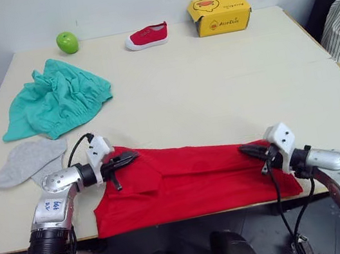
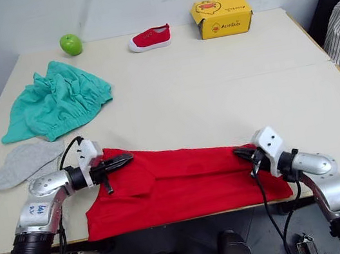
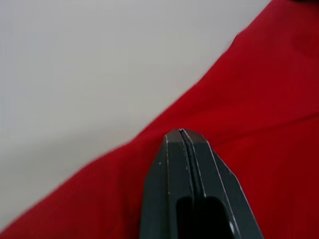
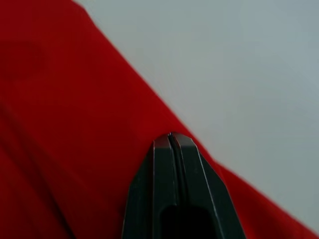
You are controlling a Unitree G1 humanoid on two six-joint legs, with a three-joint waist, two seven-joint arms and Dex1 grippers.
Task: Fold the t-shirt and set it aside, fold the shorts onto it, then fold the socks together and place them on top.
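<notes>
T-shirt [image 1: 192, 182] in bright red lies along the near edge of the desk [image 1: 215, 87], already doubled into a long band; the left claw [image 1: 128, 161] is clenched at its far-left corner and the right claw [image 1: 247, 150] at its far-right edge, each with jaws pressed together over the cloth (whether a pinch of fabric sits between them cannot be told); soft, light and limp, the cloth should sag and slide unless gripped at corners or along a folded edge, both layers together; teal shorts [image 1: 55, 102] lie crumpled at the far left, grey socks [image 1: 27, 162] just nearer, both apart from the t-shirt and untouched.
</notes>
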